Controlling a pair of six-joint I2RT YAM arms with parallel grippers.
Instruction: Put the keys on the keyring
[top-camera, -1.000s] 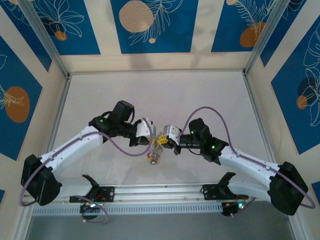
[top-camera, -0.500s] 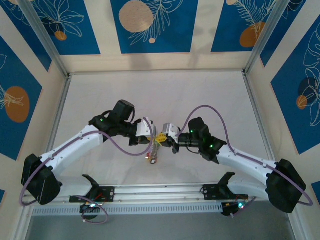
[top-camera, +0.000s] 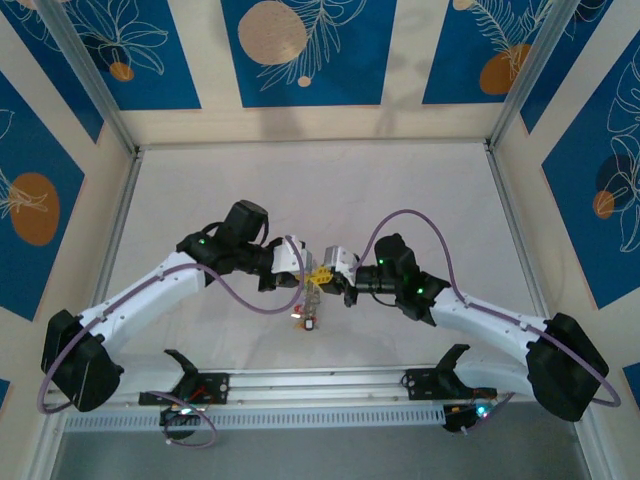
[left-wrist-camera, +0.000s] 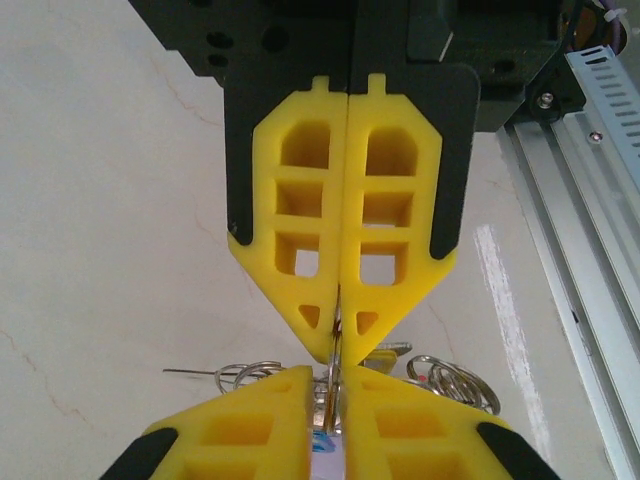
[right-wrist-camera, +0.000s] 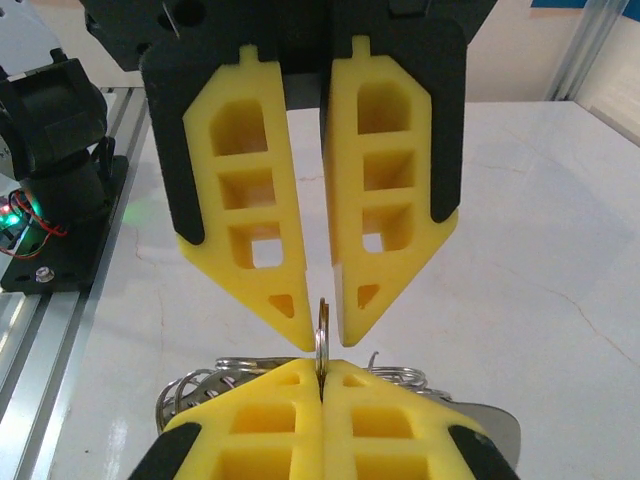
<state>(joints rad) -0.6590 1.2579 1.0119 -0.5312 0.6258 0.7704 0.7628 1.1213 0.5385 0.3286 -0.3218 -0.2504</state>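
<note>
Aluminium rail (top-camera: 320, 385) nearby, purple cable (top-camera: 245, 300) beside keys (top-camera: 306, 317)

**Grippers tip to tip over mid-table**

The left gripper (left-wrist-camera: 328, 398) and the right gripper (right-wrist-camera: 322, 374) meet tip to tip, with the keyring (right-wrist-camera: 322, 320) upright between them. The keys (top-camera: 306, 312) bunch just below, on the near side, over the table (top-camera: 400, 190).

You've got white arms (top-camera: 140, 292) with black joints, purple cables (top-camera: 405, 214), green lights (top-camera: 204, 240), and yellow lattice fingers (left-wrist-camera: 300, 200) on black mounts.
</note>
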